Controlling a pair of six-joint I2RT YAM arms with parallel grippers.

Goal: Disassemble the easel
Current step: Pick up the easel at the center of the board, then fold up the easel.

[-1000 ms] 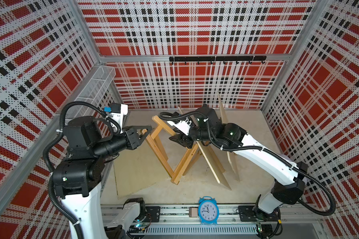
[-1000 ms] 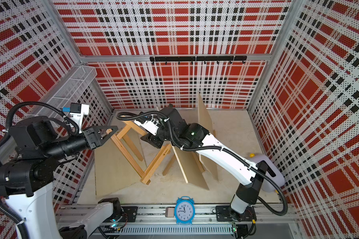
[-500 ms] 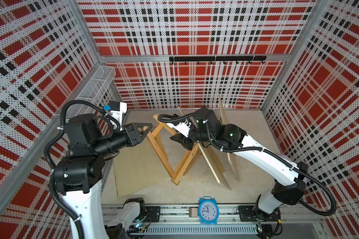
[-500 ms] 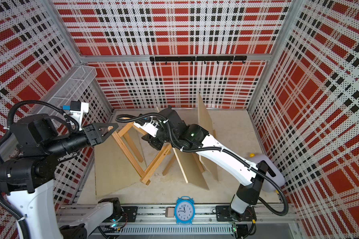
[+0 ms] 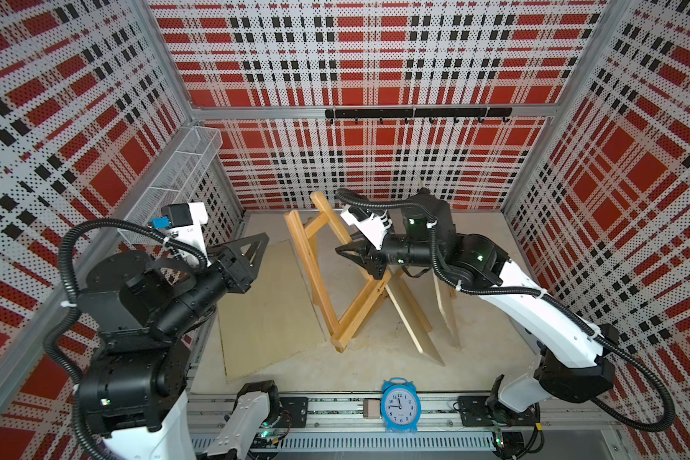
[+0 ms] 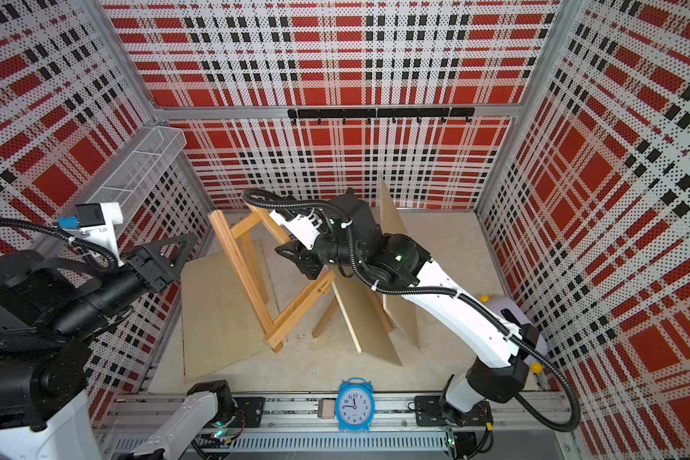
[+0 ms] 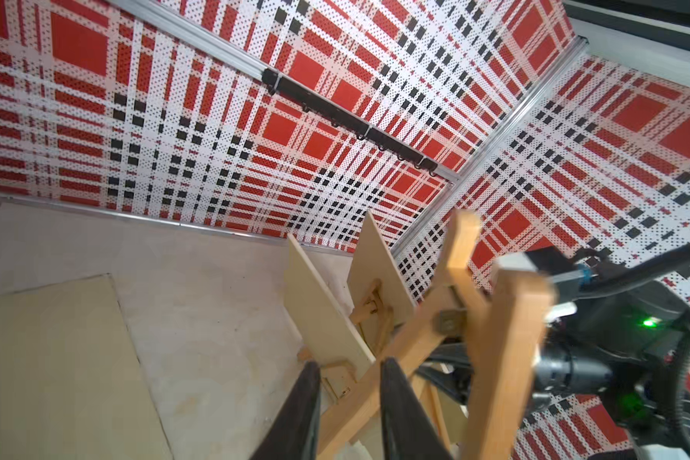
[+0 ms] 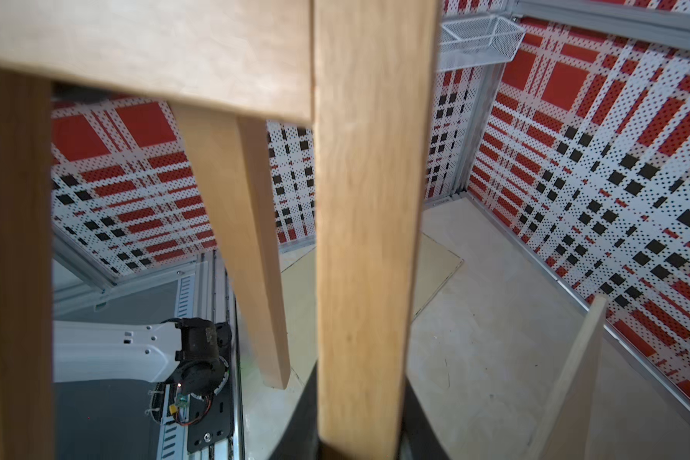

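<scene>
Now the right gripper is clenched on a wooden bar of the easel, which runs between its fingers. The left gripper hangs parted and empty, the easel just beyond its fingertips. This looks like bracing for separation. Next, the left fingers must reach in and close on the easel.

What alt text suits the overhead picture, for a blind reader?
A robot's right gripper clamps a tilted wooden easel in a red-plaid-walled booth. The left gripper hangs near the easel's top, touching nothing. A board lies flat on the floor; a blue alarm clock stands in front.
</scene>
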